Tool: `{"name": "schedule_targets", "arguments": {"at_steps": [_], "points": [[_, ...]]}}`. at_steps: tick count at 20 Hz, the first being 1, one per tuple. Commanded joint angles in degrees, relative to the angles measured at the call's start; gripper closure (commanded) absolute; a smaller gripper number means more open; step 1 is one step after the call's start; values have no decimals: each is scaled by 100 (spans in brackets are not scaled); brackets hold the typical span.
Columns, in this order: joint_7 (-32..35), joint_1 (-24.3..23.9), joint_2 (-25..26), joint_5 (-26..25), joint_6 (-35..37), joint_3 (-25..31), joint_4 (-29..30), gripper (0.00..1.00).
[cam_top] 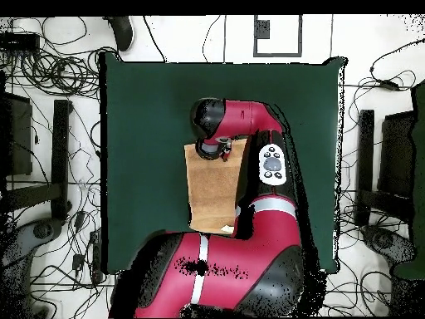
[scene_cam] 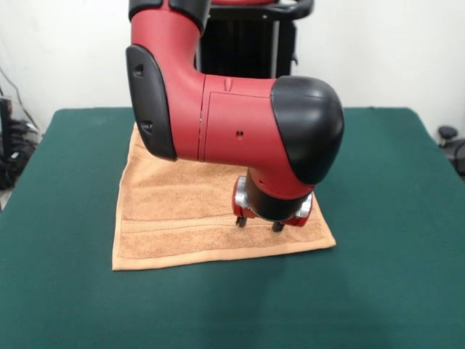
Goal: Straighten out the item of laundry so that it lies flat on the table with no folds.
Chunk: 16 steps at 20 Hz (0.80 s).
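The light orange-tan towel [scene_cam: 174,211] lies spread on the dark green table [scene_cam: 378,218], left of centre in the front view, with a woven band along its near edge. Its far part is hidden behind the arm. My gripper [scene_cam: 259,225] points down at the towel's near right corner, with its two fingertips apart and nothing between them, at or just above the cloth. In the overhead view the towel [cam_top: 209,191] shows as an upright rectangle on the table [cam_top: 141,125], and the gripper [cam_top: 219,153] is at its top edge. The arm hides the towel's right side there.
The red arm's elbow [scene_cam: 218,109] hangs over the towel's middle. A black stand [scene_cam: 247,43] is behind the table. Cables and equipment [cam_top: 50,75] lie on the floor round the table. Green surface extends on all sides of the towel.
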Motion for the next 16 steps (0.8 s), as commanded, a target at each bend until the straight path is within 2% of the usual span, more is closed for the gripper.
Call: {"name": "schedule_targets", "arguments": {"at_steps": [1,16], "points": [[933,144,362,221,-1704,608,124,0],[965,136,53,313,-1751,607,534,0]]}}
